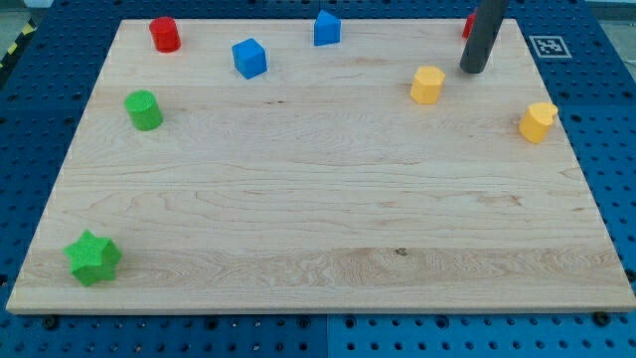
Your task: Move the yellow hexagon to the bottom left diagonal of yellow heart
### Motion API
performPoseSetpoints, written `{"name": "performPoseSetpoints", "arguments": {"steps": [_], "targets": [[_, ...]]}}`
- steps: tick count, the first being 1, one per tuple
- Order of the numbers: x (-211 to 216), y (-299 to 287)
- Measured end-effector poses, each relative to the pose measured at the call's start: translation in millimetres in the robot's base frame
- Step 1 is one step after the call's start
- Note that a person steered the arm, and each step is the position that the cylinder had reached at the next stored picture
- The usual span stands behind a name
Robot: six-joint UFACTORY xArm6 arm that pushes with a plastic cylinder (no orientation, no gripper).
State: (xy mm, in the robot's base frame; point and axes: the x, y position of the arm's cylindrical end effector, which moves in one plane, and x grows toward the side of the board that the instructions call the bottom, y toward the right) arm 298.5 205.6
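The yellow hexagon [427,85] stands on the wooden board [318,229] in the upper right part. The yellow heart [538,121] lies further to the view's right, near the board's right edge, a little lower than the hexagon. My tip [474,70] is the lower end of the dark rod coming down from the view's top. It sits just up and to the right of the yellow hexagon, with a small gap between them, and up and left of the heart.
A red cylinder [164,34] and a blue cube [249,58] are at the top left, a blue block [327,28] at the top middle. A red block [467,26] is mostly hidden behind the rod. A green cylinder [144,109] is at left, a green star [92,258] at bottom left.
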Motion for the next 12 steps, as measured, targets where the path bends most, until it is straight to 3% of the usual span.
{"name": "performPoseSetpoints", "arguments": {"steps": [3,8,12], "targets": [[9,-93],[-1,-87],[16,-28]]}}
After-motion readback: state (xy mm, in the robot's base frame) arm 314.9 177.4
